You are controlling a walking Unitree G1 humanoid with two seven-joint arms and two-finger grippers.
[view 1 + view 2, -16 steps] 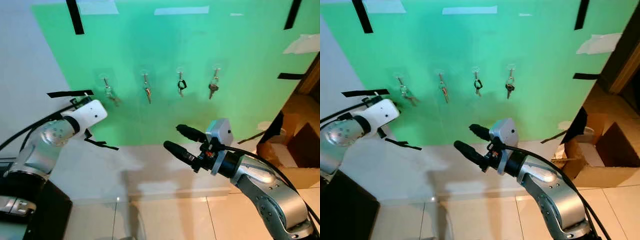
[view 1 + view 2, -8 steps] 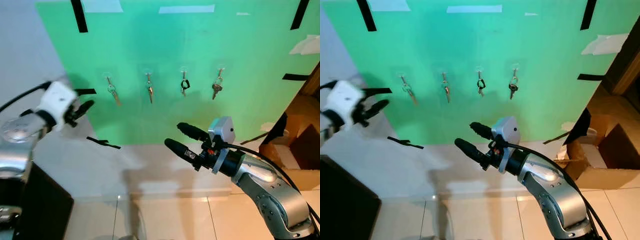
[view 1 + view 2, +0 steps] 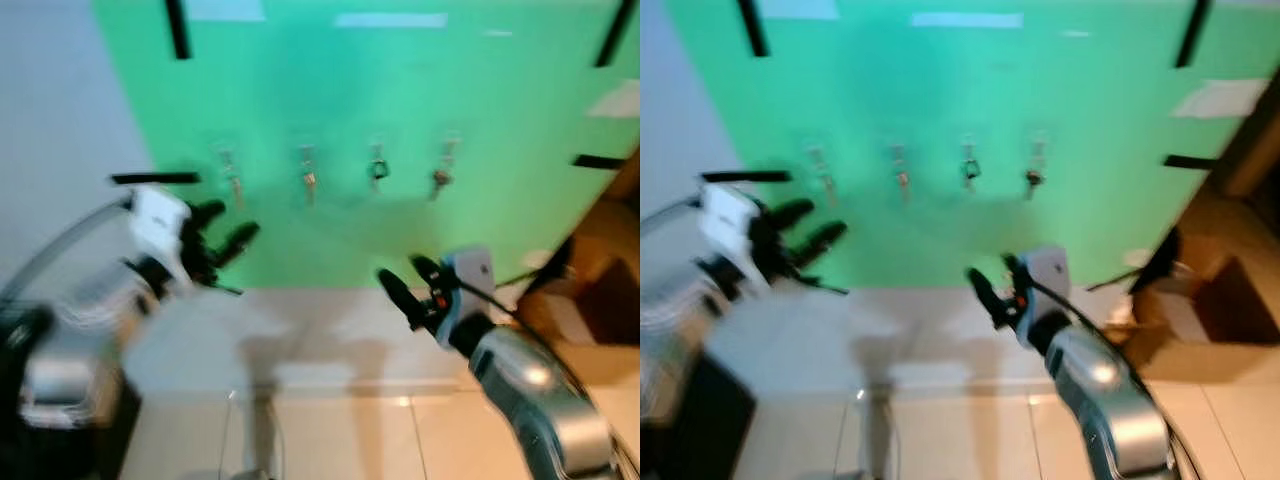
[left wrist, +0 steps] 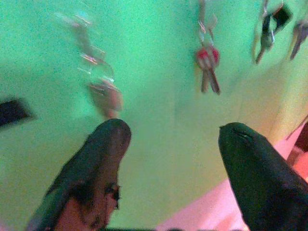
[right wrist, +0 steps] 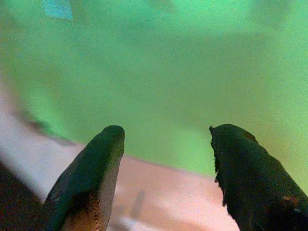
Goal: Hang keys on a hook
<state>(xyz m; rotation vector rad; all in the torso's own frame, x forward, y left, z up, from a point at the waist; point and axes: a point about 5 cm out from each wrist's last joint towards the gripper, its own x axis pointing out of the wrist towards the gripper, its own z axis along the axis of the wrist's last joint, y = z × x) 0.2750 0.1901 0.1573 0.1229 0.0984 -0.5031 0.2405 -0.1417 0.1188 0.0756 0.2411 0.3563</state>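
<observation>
the left gripper (image 3: 228, 226) is raised in front of the green wall panel (image 3: 400, 110), its two black fingers (image 4: 98, 163) spread wide with nothing between them. it sits low and to the left of the row of hooks, clear of the wall, with its tips pointing toward the leftmost set of keys (image 3: 233, 184). in the left wrist view that set (image 4: 98, 84) hangs blurred just past the fingertips, apart from them, and a second bunch with a red tag (image 4: 208, 65) hangs further along, with two more at the edge of the picture.

the right gripper (image 3: 405, 282) is held lower, out in front of the pale band of wall below the panel, and its fingers (image 5: 91, 173) are also wide apart and empty, aimed at bare green surface in the right wrist view.

on the panel four sets of keys hang in a line, each on its own small hook: the leftmost set, then a second (image 3: 308, 178), a third with a dark fob (image 3: 378, 170), and a fourth (image 3: 442, 175). the head views are blurred, so finer detail of the keys cannot be told.

strips of black tape (image 3: 178, 25) and pale tape (image 3: 390, 20) sit along the panel. a cardboard box (image 3: 1210, 300) stands on the tiled floor (image 3: 340, 440) to the robot's right.
</observation>
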